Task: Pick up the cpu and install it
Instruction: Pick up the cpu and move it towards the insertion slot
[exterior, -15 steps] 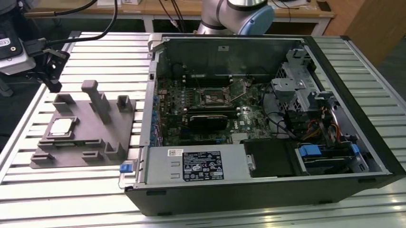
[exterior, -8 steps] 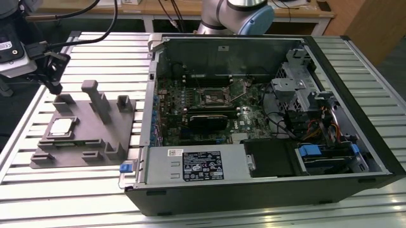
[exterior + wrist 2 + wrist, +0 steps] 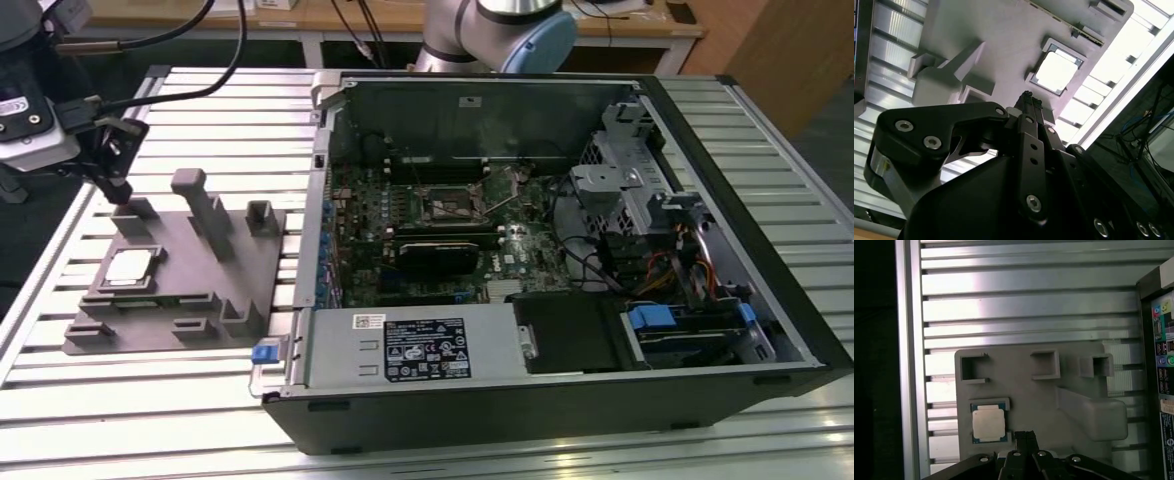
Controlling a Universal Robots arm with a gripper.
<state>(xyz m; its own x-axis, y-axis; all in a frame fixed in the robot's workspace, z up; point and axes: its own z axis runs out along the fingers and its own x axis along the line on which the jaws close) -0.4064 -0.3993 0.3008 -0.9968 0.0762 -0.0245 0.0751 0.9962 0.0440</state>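
Observation:
The cpu (image 3: 130,267) (image 3: 1056,71) (image 3: 988,423), a small square chip with a pale metal top, lies flat in a recess of the grey plastic fixture (image 3: 200,300) at the exterior view's left. My gripper (image 3: 116,190) hangs over the fixture's far end, a short way beyond the cpu and apart from it. In both wrist views the black fingers (image 3: 1029,100) (image 3: 1024,436) are pressed together with nothing between them, their tips just beside the chip. The square metal-framed socket (image 3: 451,207) sits on the motherboard inside the open computer case.
The open black computer case (image 3: 747,220) takes up the middle and right of the ribbed aluminium table (image 3: 134,420). Upright posts (image 3: 200,200) rise from the fixture close to the gripper. Drive cages and cables (image 3: 641,200) crowd the case's right side.

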